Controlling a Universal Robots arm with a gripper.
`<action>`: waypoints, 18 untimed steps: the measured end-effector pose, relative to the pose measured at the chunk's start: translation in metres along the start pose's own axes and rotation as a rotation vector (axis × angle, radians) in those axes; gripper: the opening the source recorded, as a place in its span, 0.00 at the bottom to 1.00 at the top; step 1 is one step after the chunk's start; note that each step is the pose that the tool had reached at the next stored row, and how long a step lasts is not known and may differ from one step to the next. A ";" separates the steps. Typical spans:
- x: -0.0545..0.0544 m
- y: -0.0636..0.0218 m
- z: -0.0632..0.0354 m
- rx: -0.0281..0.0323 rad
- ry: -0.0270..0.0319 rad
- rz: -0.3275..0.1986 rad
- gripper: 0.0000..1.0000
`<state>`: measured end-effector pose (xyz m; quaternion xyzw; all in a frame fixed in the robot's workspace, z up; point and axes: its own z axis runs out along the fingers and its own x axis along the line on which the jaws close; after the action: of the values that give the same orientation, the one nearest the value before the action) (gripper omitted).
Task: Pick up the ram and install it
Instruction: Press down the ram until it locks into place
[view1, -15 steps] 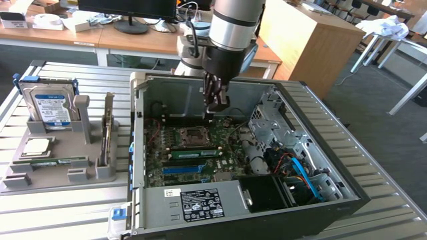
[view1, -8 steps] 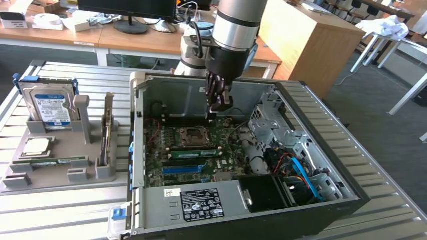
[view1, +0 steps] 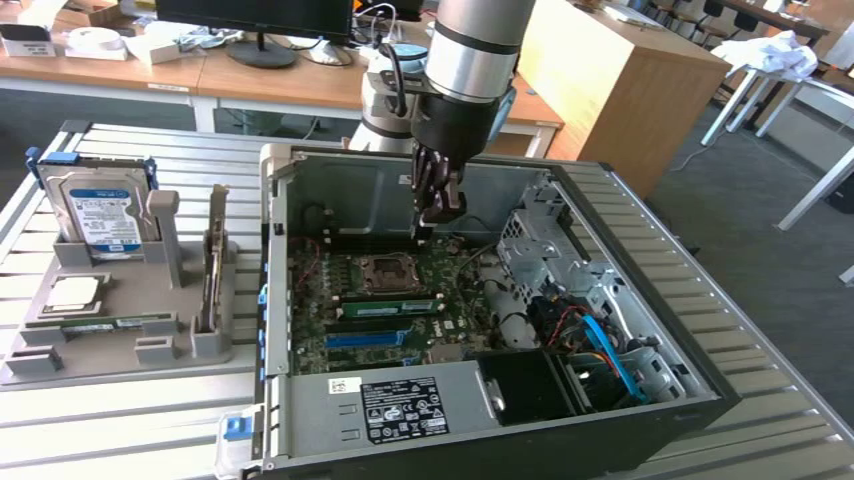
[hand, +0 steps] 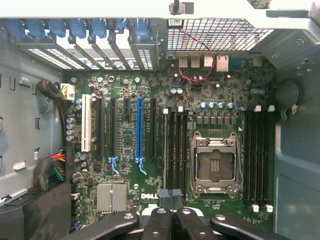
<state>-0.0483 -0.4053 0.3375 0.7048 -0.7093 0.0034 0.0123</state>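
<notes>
My gripper hangs inside the open computer case, above the motherboard near the CPU socket. Its fingers are shut with nothing between them. In the wrist view the shut fingertips hover over the board's edge beside the socket. One green ram stick sits seated in a slot between the socket and the long blue slot. From the wrist view it appears edge-on. A matching green stick lies in the grey fixture, away from the gripper.
The grey fixture at the exterior view's left also holds a hard drive, a CPU chip and an upright card. Case walls, a drive cage and blue cables surround the board. Empty black slots flank the socket.
</notes>
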 end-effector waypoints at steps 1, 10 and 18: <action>0.000 0.0000 0.0000 0.0000 0.0000 0.000 0.10; 0.000 0.0000 0.0001 -0.0009 -0.0004 0.037 0.10; 0.000 0.0000 0.0005 -0.0031 -0.0016 0.136 0.10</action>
<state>-0.0483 -0.4053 0.3371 0.6550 -0.7555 0.0026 0.0126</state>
